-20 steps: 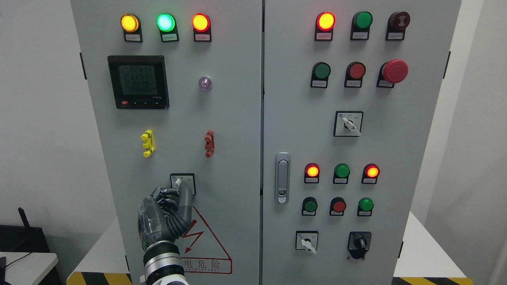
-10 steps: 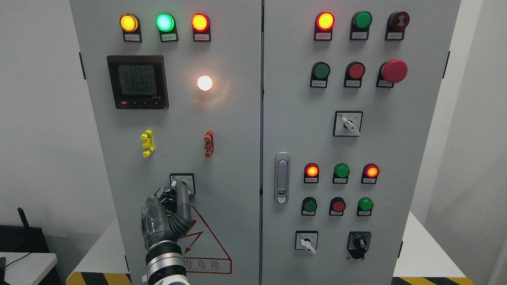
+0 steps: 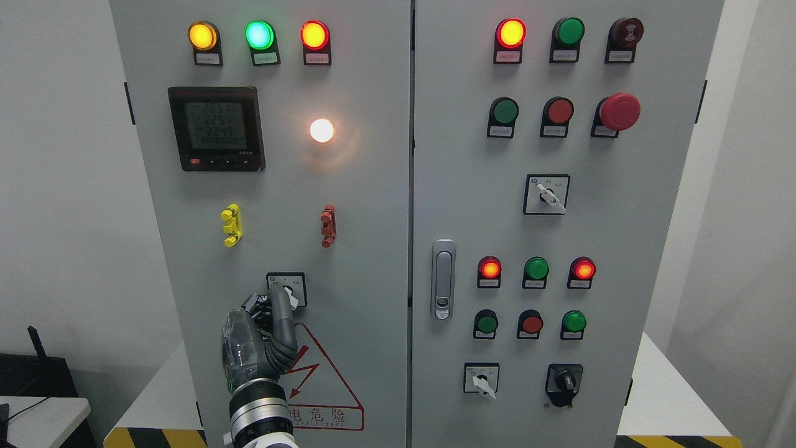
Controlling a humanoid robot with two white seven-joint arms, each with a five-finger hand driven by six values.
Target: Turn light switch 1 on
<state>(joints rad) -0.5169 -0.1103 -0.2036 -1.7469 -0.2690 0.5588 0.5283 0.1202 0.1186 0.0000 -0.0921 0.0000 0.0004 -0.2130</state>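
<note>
At the far left a white desk corner (image 3: 43, 414) with a black device (image 3: 37, 367) stood apart from the tall grey metal control cabinet (image 3: 373, 205). On the cabinet's left door a black digital meter (image 3: 216, 129) showed digits too small to read, and below it sat a yellow plastic clip (image 3: 231, 225). The robot's left hand (image 3: 261, 336), dark and jointed, rose from the bottom edge; its fingers (image 3: 281, 305) were curled together, one touching the small white rotary light switch (image 3: 287, 290) on its square black-framed plate, low on the left door. The switch lever pointed down to the right. Just under the hand a red triangular warning sign (image 3: 326, 386) read "电危险". Above, a round lamp (image 3: 321, 130) glowed warm white over a red plastic clip (image 3: 328, 226). Bare grey panel lay around the switch up to the door seam. Past the seam came a silver door latch (image 3: 443, 280), then rows of red and green buttons and a red mushroom stop button (image 3: 619, 111); their labels were unreadable.
</note>
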